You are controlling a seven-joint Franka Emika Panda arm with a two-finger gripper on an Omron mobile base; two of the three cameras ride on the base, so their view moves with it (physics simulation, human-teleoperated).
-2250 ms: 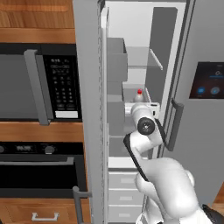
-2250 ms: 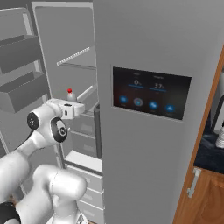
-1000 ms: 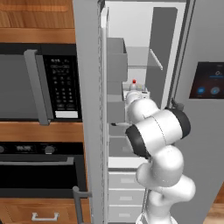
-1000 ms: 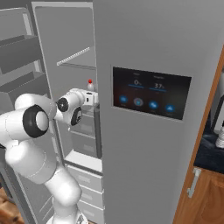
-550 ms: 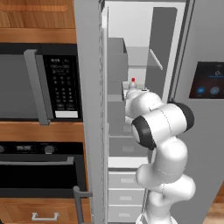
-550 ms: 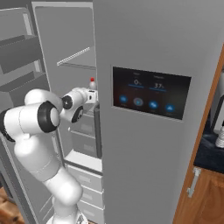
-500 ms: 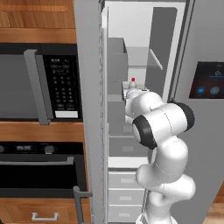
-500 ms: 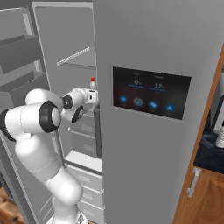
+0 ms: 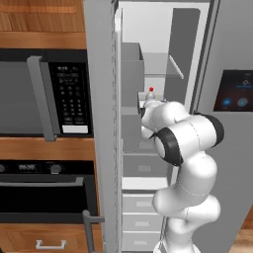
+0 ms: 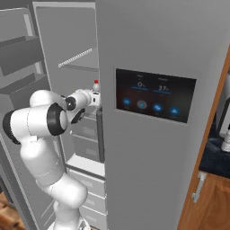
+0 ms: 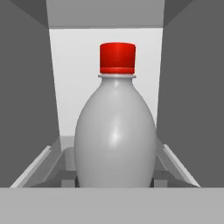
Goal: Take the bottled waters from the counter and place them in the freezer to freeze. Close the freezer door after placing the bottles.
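Bottle, whitish with a red cap, stands upright in the hand view, with the gripper at its lower body (the exact bite cannot be seen, nor can it be told whether the bottle is still held or already released). In the base views the red cap and the bottle's whitish neck peek above the white wrist, inside the open freezer, above a grey bin in the middle of the compartment and below the wire shelf. The hand view looks over a shelf with white side rails toward the white back wall, and whether the base of the bottle touches anything cannot be told. The chief risk appears to be a lack of firm support: if the bottle hangs above the shelf or is not firmly set on it, it could drop, tip and roll against the side rail, or lie where the door later catches it. A second risk is the arm itself; its elbow bulges out just beside the grey door with the touch display, and a careless pull-back might drag the bottle over or knock the bin edge. The freezer door stands wide open on the left, near the microwave, and it cannot be swung shut until the arm is fully clear.
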